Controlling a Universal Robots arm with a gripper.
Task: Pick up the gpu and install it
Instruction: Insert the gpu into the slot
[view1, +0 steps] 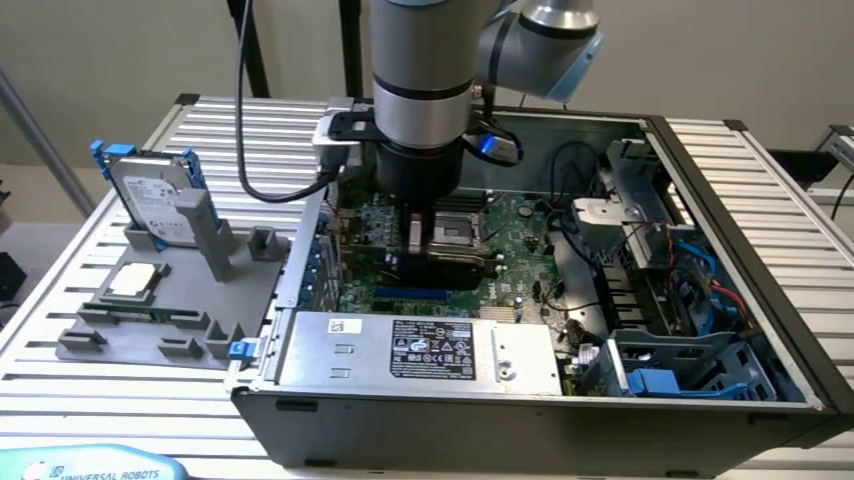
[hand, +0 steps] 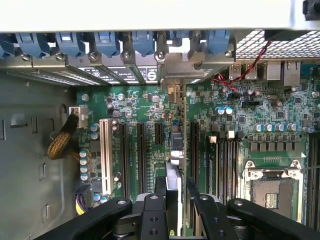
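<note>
Gripper (hand: 172, 210) inside the open computer case (view1: 747, 200), fingers (hand: 152, 212) pinched on the gpu (hand: 174, 150), which is held on edge directly above the motherboard (hand: 250, 115), its silver end bracket (hand: 175, 70) reaching toward the rear slot covers (hand: 120, 47). The card appears to run along one black expansion slot (hand: 194, 145), but whether its edge connector has entered cannot be told. Judged risks: a slight lateral offset would drive the card edge onto neighbouring capacitors (hand: 222, 110); a tilted card could jam on one end; the bracket could catch the rear frame; excess downward force could flex the board.
</note>
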